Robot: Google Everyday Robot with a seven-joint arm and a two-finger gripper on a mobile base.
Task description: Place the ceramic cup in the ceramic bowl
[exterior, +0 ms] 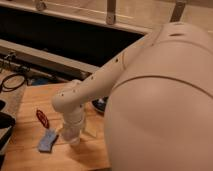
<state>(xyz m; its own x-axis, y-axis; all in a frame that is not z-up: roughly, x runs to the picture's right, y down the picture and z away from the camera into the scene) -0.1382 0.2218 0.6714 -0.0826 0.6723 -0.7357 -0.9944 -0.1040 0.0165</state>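
Note:
The ceramic cup [73, 138], small and pale pinkish, stands on the wooden table [30, 100] right under my gripper [74, 131], which points straight down onto it from the white arm. The cup's upper part is hidden by the gripper. The ceramic bowl [99, 104] is dark and shows only as a sliver to the right, behind the arm and the robot's large white body. It lies a short way back and to the right of the cup.
A red oblong item [42, 119] and a blue packet [48, 141] lie on the table just left of the cup. Black cables [11, 82] sit at the far left, with a dark object [5, 127] at the left edge. A dark trough runs behind the table.

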